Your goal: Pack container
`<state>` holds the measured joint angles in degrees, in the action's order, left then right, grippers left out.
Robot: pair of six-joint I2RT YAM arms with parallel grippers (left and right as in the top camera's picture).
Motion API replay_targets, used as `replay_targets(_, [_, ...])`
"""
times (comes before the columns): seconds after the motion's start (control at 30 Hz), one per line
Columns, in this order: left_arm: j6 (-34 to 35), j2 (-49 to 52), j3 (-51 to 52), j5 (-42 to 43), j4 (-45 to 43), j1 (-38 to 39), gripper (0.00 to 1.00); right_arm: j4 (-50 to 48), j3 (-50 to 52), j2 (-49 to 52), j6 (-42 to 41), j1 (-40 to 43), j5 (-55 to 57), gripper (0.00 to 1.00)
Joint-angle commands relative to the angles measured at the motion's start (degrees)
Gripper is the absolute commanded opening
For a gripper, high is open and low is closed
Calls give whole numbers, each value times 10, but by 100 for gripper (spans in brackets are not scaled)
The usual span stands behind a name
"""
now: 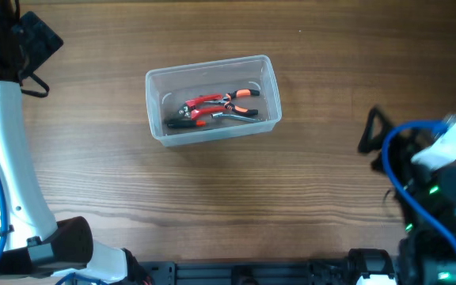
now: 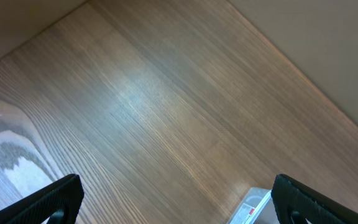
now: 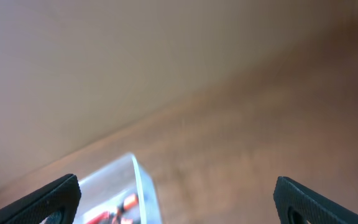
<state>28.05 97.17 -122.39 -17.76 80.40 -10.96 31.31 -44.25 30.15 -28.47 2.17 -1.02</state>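
**Container [image 1: 209, 64] near mid-worktop, both claws spread**

We see the container upright near the middle of the worktop [image 1: 331, 47], a little toward its far edge. Red- and orange-handled hand tools [image 1: 212, 108] lie on its floor. Our left gripper [image 2: 179, 205] hangs over bare wood by the far left corner, jaws wide apart and gripping nothing. Our right gripper [image 3: 179, 199], toward the right edge, is spread just as wide.

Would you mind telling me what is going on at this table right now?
Nothing is being handled. The clear container sits mid-table with red- and orange-handled hand tools lying inside. The left pincer and right pincer are both open and empty, well away from it above the wooden table.
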Motion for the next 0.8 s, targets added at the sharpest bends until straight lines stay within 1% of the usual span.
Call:
replay_targets(0.0, [-11, 2, -6, -5, 1, -2, 100, -9, 120, -84, -156, -3, 38, 100])
replay_targets(0.07, [-11, 2, -6, -5, 0, -2, 100, -9, 180, -125, -210, -3, 66, 100])
replay_targets(0.13, [-11, 2, -6, -5, 0, -2, 100, -9, 231, -163, -240, -3, 75, 100])
replay_targets(0.27, [-11, 2, -6, -5, 0, -2, 100, -5, 294, -225, -239, -3, 64, 100])
replay_targets(0.33, [-11, 2, -6, -5, 1, -2, 100, -5, 299, -237, -210, -3, 64, 100])
replay_targets(0.5, [-11, 2, -6, -5, 1, -2, 100, -14, 299, -238, -25, -3, 57, 100])
replay_targets(0.57, [-11, 2, -6, -5, 1, -2, 100, -11, 299, -238, 79, -3, 35, 100])
replay_targets(0.63, [-11, 2, -6, -5, 1, -2, 100, -11, 300, -242, 162, -3, 13, 100])
replay_targets(0.7, [-11, 2, -6, -5, 0, -2, 100, -11, 300, -254, 228, -3, 0, 100])
replay_targets(0.77, [-11, 2, -6, -5, 0, -2, 100, -11, 302, -271, 256, -3, 1, 100])
